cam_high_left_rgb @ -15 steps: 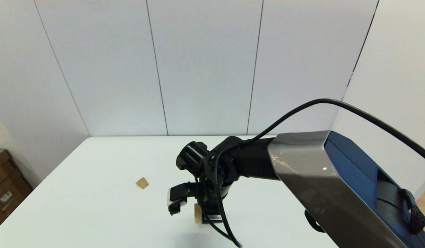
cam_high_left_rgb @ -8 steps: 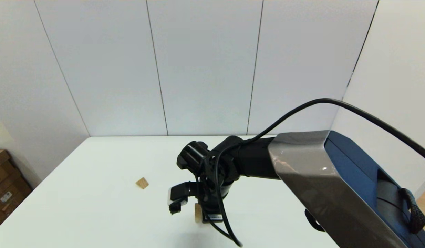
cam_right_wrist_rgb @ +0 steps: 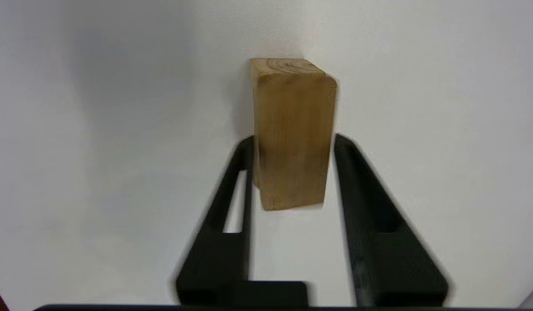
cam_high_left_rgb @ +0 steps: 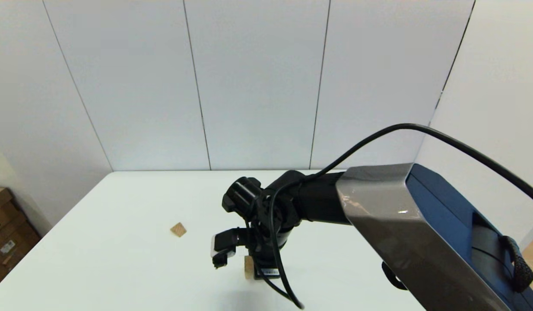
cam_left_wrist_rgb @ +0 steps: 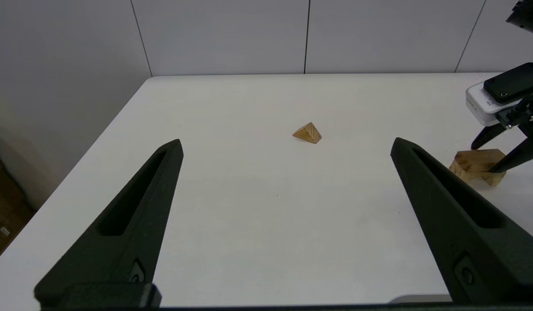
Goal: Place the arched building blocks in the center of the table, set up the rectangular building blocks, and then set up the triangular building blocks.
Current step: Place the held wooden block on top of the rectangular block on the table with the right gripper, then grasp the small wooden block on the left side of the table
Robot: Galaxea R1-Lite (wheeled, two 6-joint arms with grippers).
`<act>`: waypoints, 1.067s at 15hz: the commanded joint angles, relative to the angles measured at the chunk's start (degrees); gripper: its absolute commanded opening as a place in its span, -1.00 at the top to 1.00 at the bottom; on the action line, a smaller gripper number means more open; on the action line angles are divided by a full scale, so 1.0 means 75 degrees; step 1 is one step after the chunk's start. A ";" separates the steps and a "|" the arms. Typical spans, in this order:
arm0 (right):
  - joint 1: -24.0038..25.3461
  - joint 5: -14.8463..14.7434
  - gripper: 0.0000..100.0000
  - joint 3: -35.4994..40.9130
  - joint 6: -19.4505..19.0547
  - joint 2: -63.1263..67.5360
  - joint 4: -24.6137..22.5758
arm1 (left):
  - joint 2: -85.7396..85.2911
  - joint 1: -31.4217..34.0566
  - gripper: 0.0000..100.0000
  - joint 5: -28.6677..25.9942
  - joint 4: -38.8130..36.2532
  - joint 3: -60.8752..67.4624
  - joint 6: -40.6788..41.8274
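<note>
Two wooden blocks are visible for certain. One light-brown oblong wooden brick point(cam_right_wrist_rgb: 292, 134) sits near the middle of the large white table point(cam_high_left_rgb: 119, 259), between the narrowly spread fingers of the right gripper point(cam_right_wrist_rgb: 292, 142), which reaches down from above. One small light-wood triangular wedge point(cam_left_wrist_rgb: 307, 132) lies well apart from it, toward the robot's left. The left gripper point(cam_left_wrist_rgb: 286, 147) hovers well above the near table edge, jaws spread wide, holding and touching nothing.
</note>
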 commanded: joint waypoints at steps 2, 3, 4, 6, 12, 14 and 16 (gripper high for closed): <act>0.0008 0.0013 -1.00 -0.0002 -0.0048 0.0043 -0.0133 | 0.0000 0.0003 -1.00 0.0008 -0.0005 0.0000 -0.0003; 0.0020 0.0013 -1.00 -0.0002 -0.0036 0.0043 -0.0168 | 0.0000 0.0003 -1.00 0.0008 -0.0005 0.0000 -0.0003; 0.0020 0.0013 -1.00 -0.0002 -0.0036 0.0043 -0.0180 | 0.0000 0.0003 -1.00 -0.0004 -0.0005 0.0000 -0.0003; 0.0031 0.0025 -1.00 -0.0002 -0.0013 -0.0039 -0.0262 | 0.0000 -0.0009 -1.00 -0.0004 -0.0005 0.0000 -0.0003; 0.0125 0.0001 -1.00 0.0022 0.0527 -0.1316 -0.0027 | 0.0000 0.0003 -1.00 0.0008 -0.0005 0.0000 -0.0003; 0.0113 -0.0303 -1.00 0.0034 0.0702 -0.1972 0.0137 | 0.0000 0.0003 -1.00 0.0008 -0.0005 0.0000 -0.0003; 0.0066 -0.0655 -1.00 0.0350 0.1194 -0.2910 0.0465 | 0.0000 0.0003 -1.00 -0.0004 -0.0005 0.0000 -0.0003</act>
